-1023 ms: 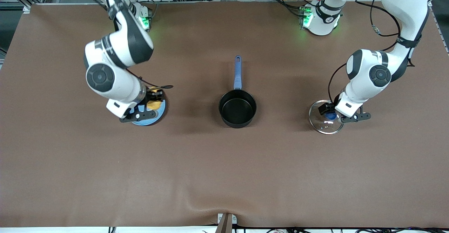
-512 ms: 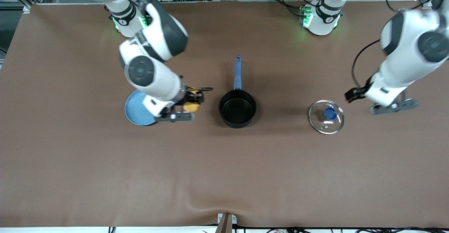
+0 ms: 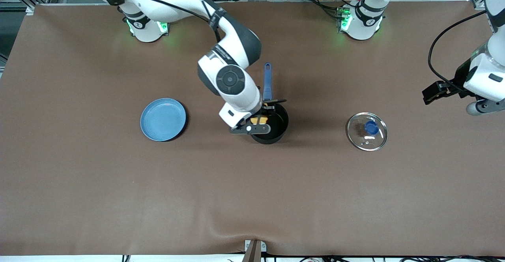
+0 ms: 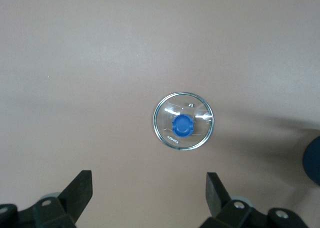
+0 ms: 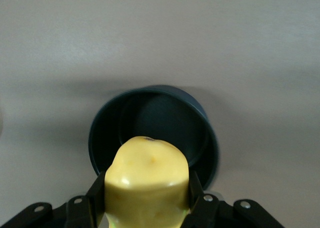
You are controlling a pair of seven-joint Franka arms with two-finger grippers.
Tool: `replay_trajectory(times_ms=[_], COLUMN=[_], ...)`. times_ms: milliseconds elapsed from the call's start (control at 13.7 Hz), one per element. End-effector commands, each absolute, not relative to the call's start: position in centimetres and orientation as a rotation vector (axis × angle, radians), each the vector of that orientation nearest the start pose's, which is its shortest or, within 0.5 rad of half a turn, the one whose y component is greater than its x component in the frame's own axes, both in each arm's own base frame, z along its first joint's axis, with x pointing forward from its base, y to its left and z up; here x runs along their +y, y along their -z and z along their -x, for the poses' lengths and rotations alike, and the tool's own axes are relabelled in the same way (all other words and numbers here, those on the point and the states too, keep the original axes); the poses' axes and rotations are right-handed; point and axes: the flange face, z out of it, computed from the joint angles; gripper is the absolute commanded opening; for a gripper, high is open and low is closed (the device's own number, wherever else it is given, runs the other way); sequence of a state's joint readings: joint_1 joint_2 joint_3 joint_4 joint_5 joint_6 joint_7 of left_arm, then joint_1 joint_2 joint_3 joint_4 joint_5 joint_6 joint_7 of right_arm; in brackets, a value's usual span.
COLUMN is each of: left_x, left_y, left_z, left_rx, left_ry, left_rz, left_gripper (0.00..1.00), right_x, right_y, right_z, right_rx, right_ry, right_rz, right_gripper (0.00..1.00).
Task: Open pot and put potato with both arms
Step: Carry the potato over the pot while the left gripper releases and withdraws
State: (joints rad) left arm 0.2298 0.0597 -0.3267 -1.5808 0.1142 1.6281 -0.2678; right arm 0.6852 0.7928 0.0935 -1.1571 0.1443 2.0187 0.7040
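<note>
R gripper (image 3: 258, 120) fingers clamped on potato (image 5: 147, 180), over pot (image 3: 267, 121) rim | pot open mid-worktop, lid (image 3: 367, 131) toward L arm's end | L gripper (image 4: 149, 193) fingers wide apart, empty, moving up clear of lid | potato prob. light, firm, smooth: grip across middle.

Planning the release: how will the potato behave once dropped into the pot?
The potato looks rounded and lumpy, so it would probably roll a little, but the pot wall should stop it. Its glossy skin may be slippery, yet the right tool holds it firmly. It seems solid, not fragile.
</note>
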Motion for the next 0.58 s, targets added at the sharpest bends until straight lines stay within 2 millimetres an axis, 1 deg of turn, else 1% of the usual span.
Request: replay_trajectory(times_ms=[0,73,146,219,292,365,512], left_x=[-3.1,-1.7,-0.8,0.3,1.0,1.2,1.6], left_y=[-61.1,-61.5,-61.7,-61.8,-62.0,-62.1,-62.2], left_z=[-57.6,-57.4,-57.3,-57.3,-57.3,-57.2,-57.2], left_rx=[-0.259,-0.238,-0.192,-0.19,-0.205,-0.213,-0.225], left_ry=[0.02,0.025,0.026,0.026,0.032,0.034,0.035], left_rz=[3.06,3.082,3.096,3.102,3.112,3.116,3.122], left_gripper=[1.0,1.0,1.0,1.0,1.0,1.0,1.0], right_x=[54.1,54.3,55.0,55.9,56.5,57.0,57.0], right_y=[-30.6,-29.6,-28.5,-27.1,-25.7,-25.0,-24.4], right_z=[-56.1,-56.0,-55.5,-54.9,-54.5,-54.0,-53.5], right_rx=[0.002,-0.027,-0.049,-0.057,-0.065,-0.078,-0.105], right_ry=[-0.043,-0.033,-0.025,-0.009,-0.004,-0.009,-0.009], right_rz=[2.979,2.997,3.004,2.994,2.995,3.0,3.028], right_gripper=[0.0,0.0,0.0,0.0,0.0,0.0,0.0])
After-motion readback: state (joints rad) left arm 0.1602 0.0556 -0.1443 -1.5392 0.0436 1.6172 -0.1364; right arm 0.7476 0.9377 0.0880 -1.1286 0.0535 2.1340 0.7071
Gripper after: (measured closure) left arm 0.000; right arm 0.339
